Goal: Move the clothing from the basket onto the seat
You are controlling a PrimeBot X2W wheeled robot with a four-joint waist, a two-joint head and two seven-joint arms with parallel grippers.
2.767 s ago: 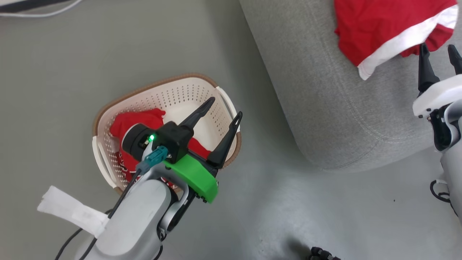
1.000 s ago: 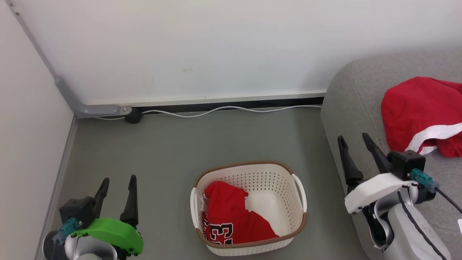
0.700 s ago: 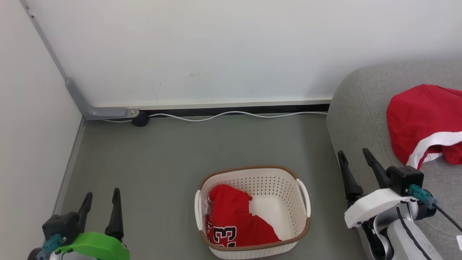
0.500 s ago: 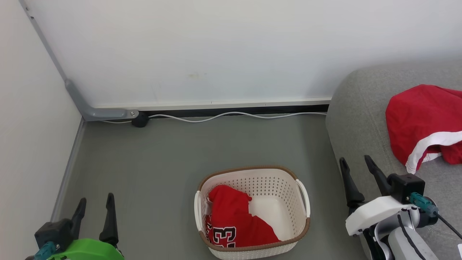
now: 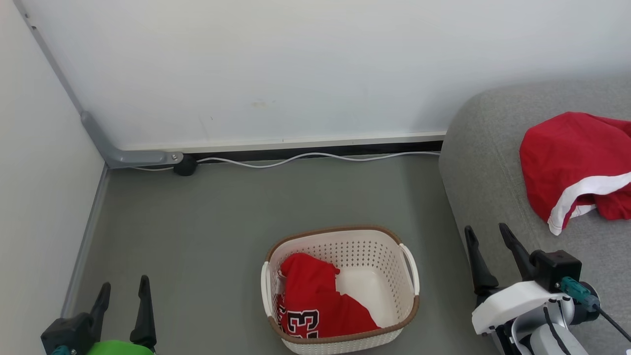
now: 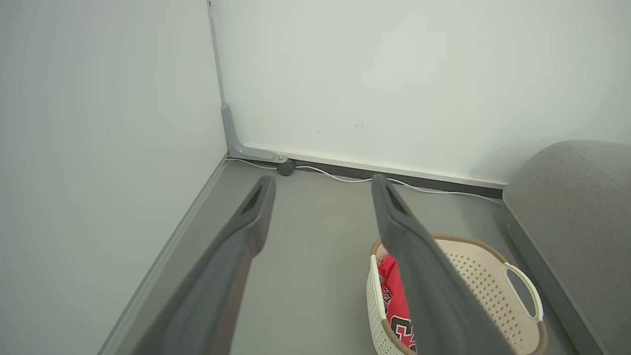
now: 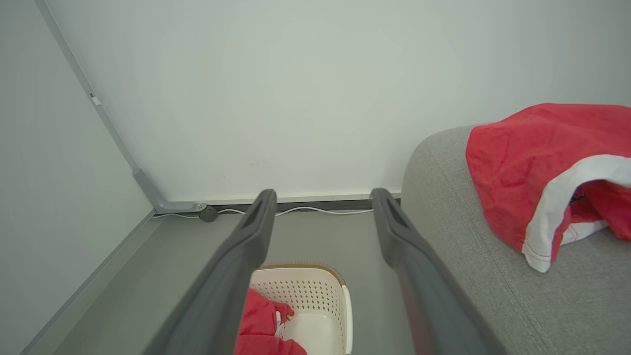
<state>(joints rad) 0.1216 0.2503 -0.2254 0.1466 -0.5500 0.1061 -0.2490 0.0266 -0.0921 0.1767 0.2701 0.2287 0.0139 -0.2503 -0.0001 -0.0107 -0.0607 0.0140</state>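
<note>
Robot's L fingers (image 5: 144,315) & R fingers (image 5: 476,266) are both spread wide, nothing btwn either pair, tips aimed at the far wall. Btwn the two pairs, on the grey floor (image 5: 222,212), sits the cream basket (image 5: 345,245), nearer the R fingers than the L and apart from both. Inside it, bunched on the side toward the L fingers, lies a red jersey (image 5: 315,296) w/ black-white numerals facing up. The basket's half toward the R fingers shows bare bottom.

In the L wrist view one finger cuts across the basket's rim & hides part of the jersey. In the R wrist view a finger covers the basket's left side.

Outboard of the R fingers is the grey sofa (image 5: 488,162), its rounded end right by the tips in the head view. On it, beyond the R tips & well apart, lies a 2nd red garment (image 5: 562,153), crumpled, w/ its white hem band toward the robot.

Farther on, a white cable (image 5: 315,157) runs along the skirting to a black plug (image 5: 186,166) by a grey corner trim (image 5: 123,159), ahead of the L fingers. Behind that is the white wall (image 5: 296,64).
</note>
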